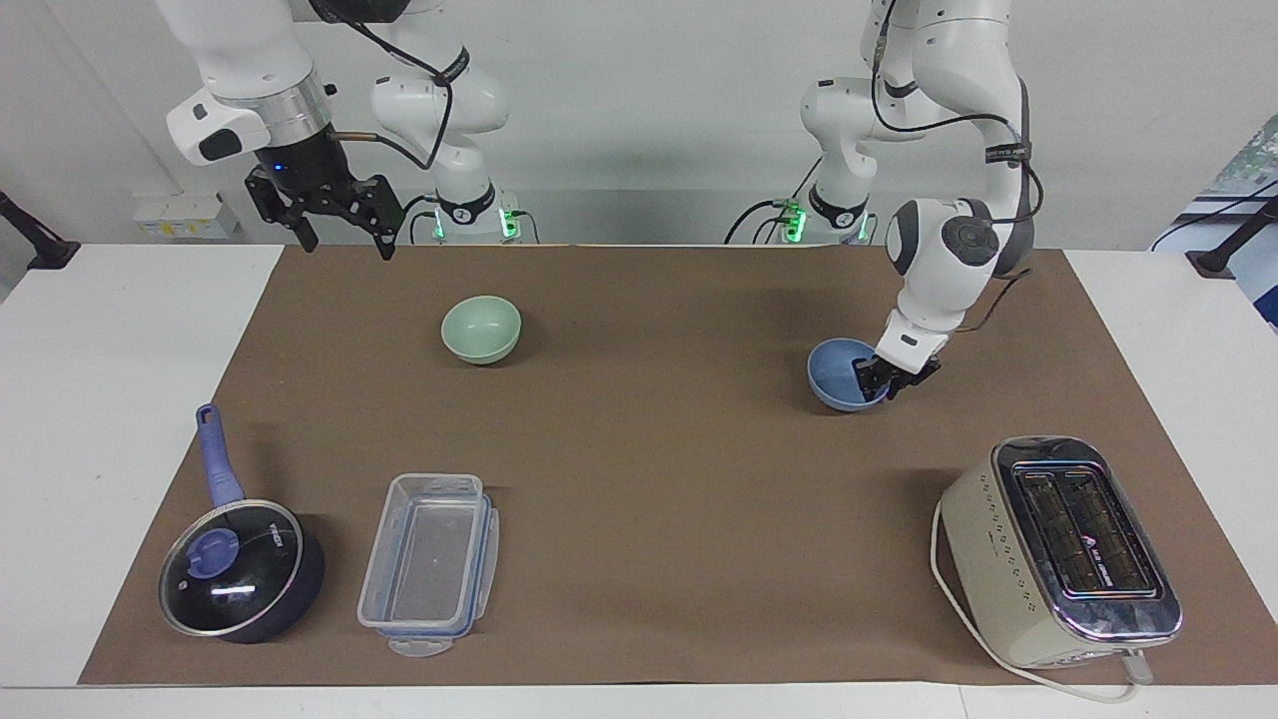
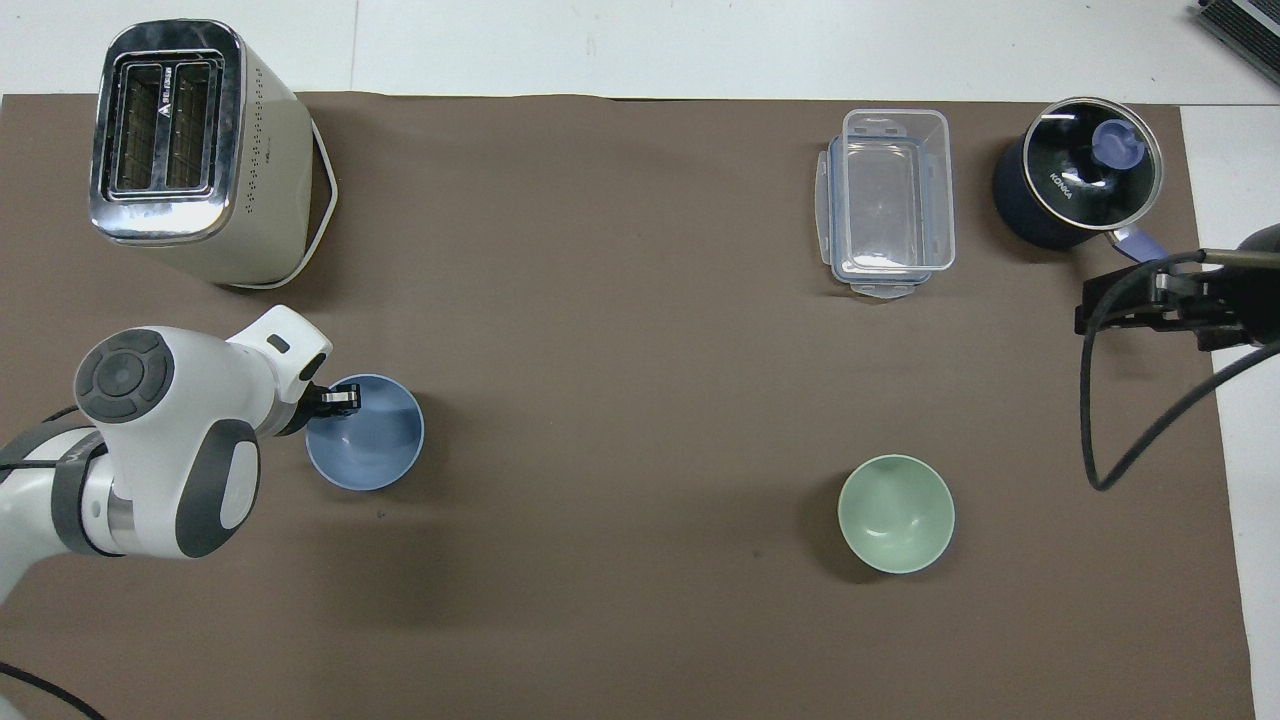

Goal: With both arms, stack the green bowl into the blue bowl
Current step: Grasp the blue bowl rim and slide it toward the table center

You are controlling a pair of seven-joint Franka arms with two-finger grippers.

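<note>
Seeing my left gripper straddling the blue bowl rim in both views; neither can tell if it's clamped.

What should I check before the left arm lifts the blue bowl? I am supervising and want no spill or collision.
1. Left gripper at the blue bowl, at its rim toward the left arm's end of the table: ok.
2. Firm grip on that rim: cannot tell.
3. Blue bowl upright on the brown mat: ok.
4. Green bowl upright and untouched, toward the right arm's end: ok.
5. Right gripper up in the air over the mat's edge at the right arm's end, holding nothing, waiting: ok.
6. Toaster, clear container and saucepan well apart from both bowls: ok.
</note>
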